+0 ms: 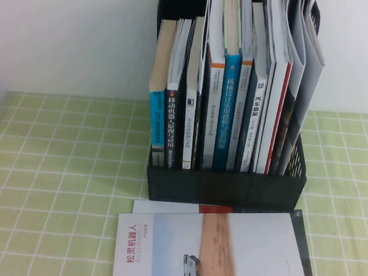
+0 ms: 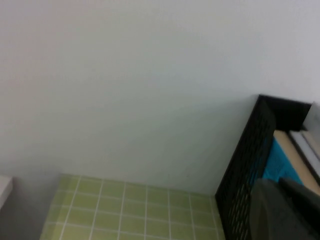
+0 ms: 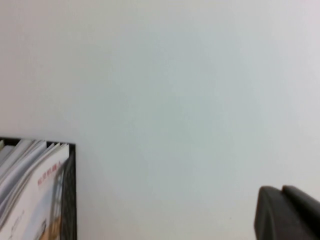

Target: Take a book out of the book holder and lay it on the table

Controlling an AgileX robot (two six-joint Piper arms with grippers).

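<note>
The book (image 1: 218, 255), a white brochure with a red Chinese title, a tan band and a small vehicle picture, lies flat on the table (image 1: 49, 184) just in front of the book holder (image 1: 225, 184). The black holder stands upright, packed with thick books and brochures. Neither arm shows in the high view. My left gripper (image 2: 278, 184) hovers shut and empty, well away from the holder and its books. My right gripper (image 3: 281, 192) is shut and empty, held up before the white wall, off the holder's right end (image 3: 70, 190).
A second brochure (image 1: 164, 206) peeks out from under the book, its dark edge (image 1: 307, 251) showing on the right. White wall (image 1: 64, 28) stands close behind the holder. Green grid cloth spreads to both sides of the rack.
</note>
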